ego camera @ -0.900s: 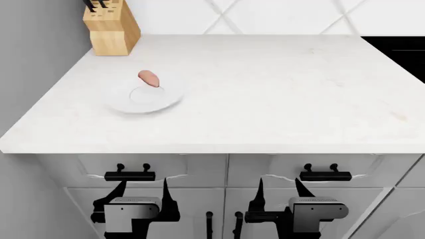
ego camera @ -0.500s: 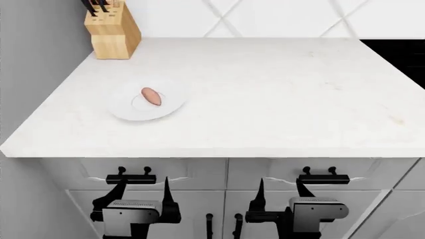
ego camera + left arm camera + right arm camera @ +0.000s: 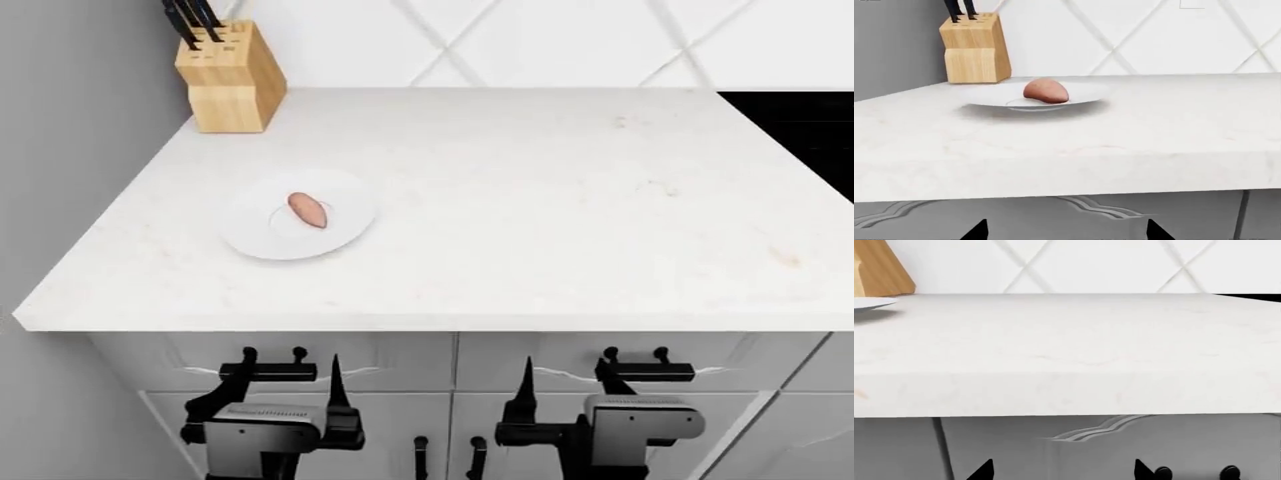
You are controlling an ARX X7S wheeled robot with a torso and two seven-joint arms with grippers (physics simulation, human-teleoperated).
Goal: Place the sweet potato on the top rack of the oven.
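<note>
Two grippers: the left gripper (image 3: 291,392) and right gripper (image 3: 561,392) hang low before the white drawers (image 3: 454,365), jaws apart, holding nothing.
Sweet potato (image 3: 310,210): lies near the middle of the white plate (image 3: 254,232), on the counter (image 3: 534,200) near the knife block (image 3: 228,77).
Oven: only a dark edge shows at far right.
Risk, reach: rising arms may clip the counter's lip.
Risk, grasp: the smooth tuber may roll, or the plate slide.
</note>
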